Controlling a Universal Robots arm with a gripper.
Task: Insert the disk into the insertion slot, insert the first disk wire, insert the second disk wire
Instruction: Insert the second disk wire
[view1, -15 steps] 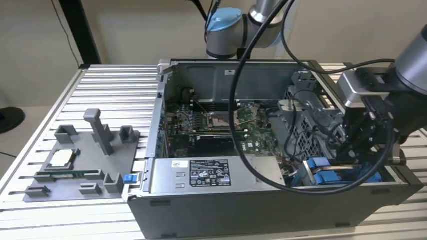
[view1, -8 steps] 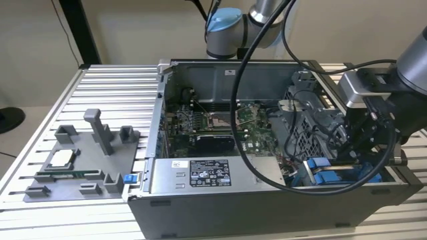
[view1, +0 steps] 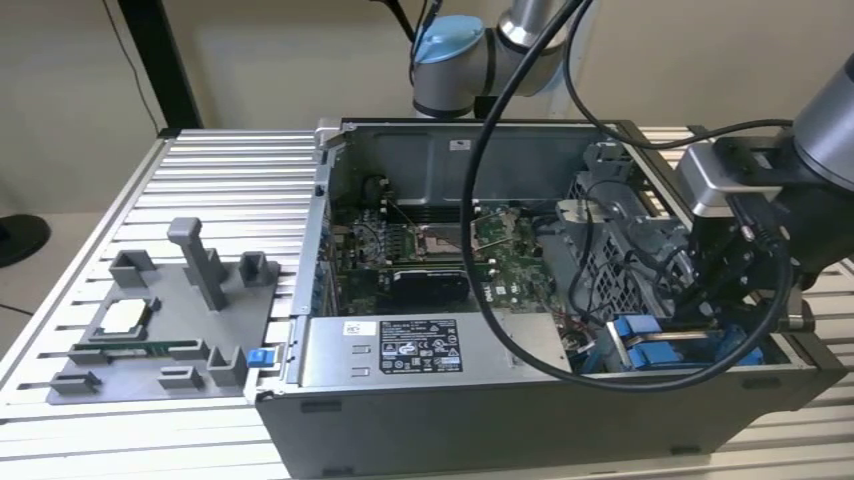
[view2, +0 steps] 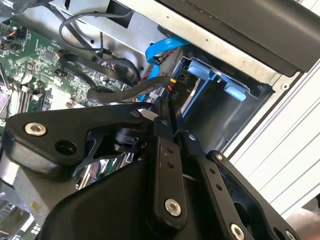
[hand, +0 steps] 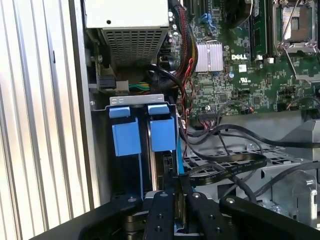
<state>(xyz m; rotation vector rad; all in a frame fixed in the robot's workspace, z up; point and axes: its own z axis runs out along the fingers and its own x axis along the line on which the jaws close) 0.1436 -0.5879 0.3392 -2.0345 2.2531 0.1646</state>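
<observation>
Ribbed aluminium slats make up the desk, and on them lies an opened computer case with its side panel off, motherboard facing up, while a grey moulded parts tray sits toward the desk's edge on the exterior view's left. At the case's corner on the exterior view's right, beside the grey labelled power-supply box, the disk stands seated on edge in its bay, its bright blue plastic caddy tabs square and matte, a narrow strip of bare metal showing between the two blue frames. The claw hangs directly over that bay, and the disk's long axis runs level along the bay, so the fingers line up with the disk's thin edge. Black, bolted finger links are drawn close together (a thin flat piece seems caught between the tips, though from this angle I cannot be sure whether it is a connector or part of the disk). A flat blue data cable loops near the bay, and glossy black sleeved leads drape across the perforated steel drive cage just beside the claw.
</observation>
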